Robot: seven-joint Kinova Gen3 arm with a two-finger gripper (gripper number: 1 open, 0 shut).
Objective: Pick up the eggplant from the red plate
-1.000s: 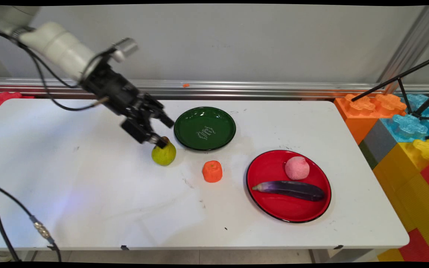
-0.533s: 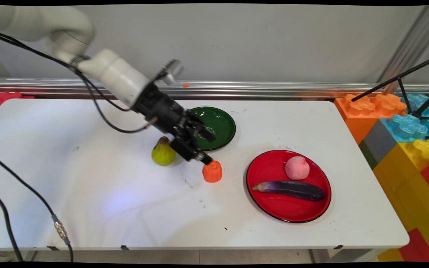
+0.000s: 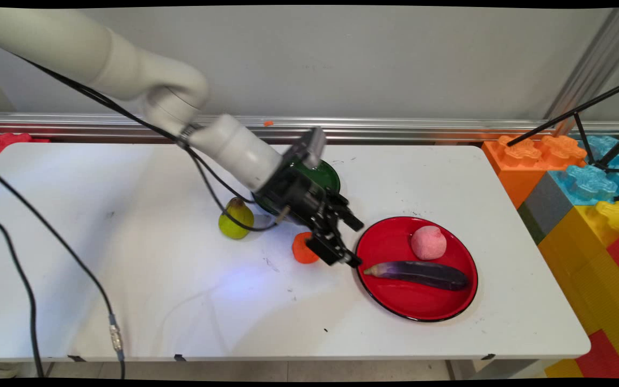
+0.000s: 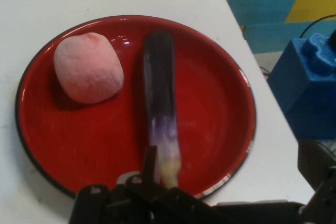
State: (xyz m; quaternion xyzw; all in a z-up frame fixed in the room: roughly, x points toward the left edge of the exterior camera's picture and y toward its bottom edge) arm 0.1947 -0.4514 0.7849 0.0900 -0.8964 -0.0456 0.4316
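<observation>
arm: slants down from upper left | gripper (image 3: 355,242): fingers spread wide, empty, at red plate (image 3: 395,306) rim | nearest: eggplant (image 3: 422,273) stem end

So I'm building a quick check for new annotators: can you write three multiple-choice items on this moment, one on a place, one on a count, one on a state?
1. Where does the eggplant lie?
A. on the green plate
B. on the red plate
C. on the bare table

2. How many things lie on the red plate?
A. one
B. two
C. three

3. How does the green plate stand?
A. bare where it shows
B. stacked
C. overturned

Key: B, it lies beside the pink fruit there; B, eggplant and pink fruit; A, nothing shows on its uncovered part.
</observation>
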